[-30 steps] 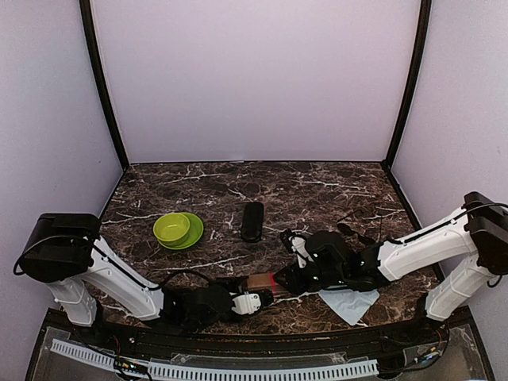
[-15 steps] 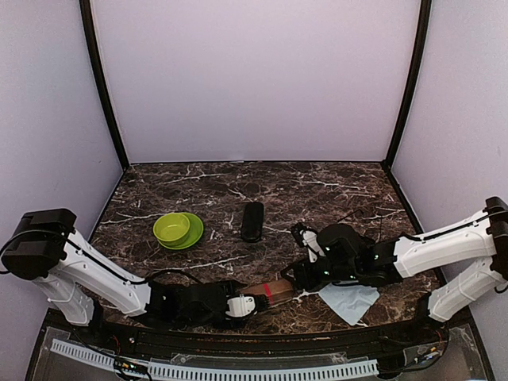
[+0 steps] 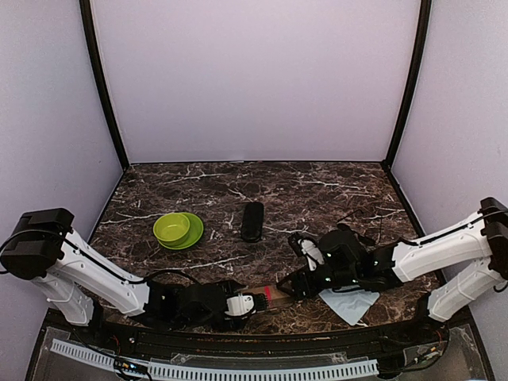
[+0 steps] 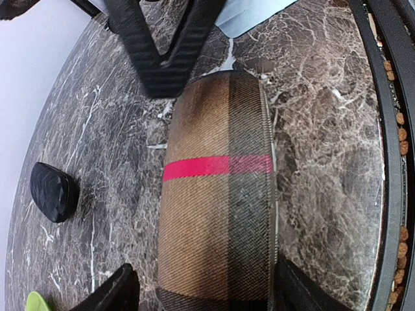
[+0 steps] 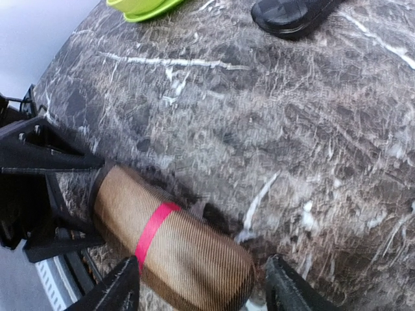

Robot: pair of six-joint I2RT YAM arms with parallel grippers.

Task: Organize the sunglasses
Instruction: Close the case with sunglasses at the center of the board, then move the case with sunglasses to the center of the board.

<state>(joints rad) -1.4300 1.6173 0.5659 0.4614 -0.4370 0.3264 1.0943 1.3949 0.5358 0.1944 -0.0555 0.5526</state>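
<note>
Sunglasses do not show plainly in any view. Thin dark wire shapes (image 3: 363, 232) just behind the right arm may be a pair, but they are too small to tell. Whether a pair lies inside the striped case (image 4: 217, 194) is hidden.

The likeliest trouble, as I judge it, is a finger catching that case when an arm pulls away. The case lies close to the near edge of the table (image 3: 317, 182), so a snag could drag or roll it against the rim.

The left gripper (image 4: 204, 278) stands wide, its fingers (image 4: 120, 291) straddling one end of the case. One finger seems to brush the case's side and the other stands just apart; nothing is lifted. The right gripper (image 5: 201, 282) is likewise spread around the opposite end, its fingers (image 5: 288, 285) beside the case rather than clamping it.

The case rests flat on the marble, apparently shut. A light blue cloth (image 3: 349, 302) lies just beside the right gripper. A black case (image 3: 252, 221) and a green bowl (image 3: 172, 228) sit farther back, well apart.
</note>
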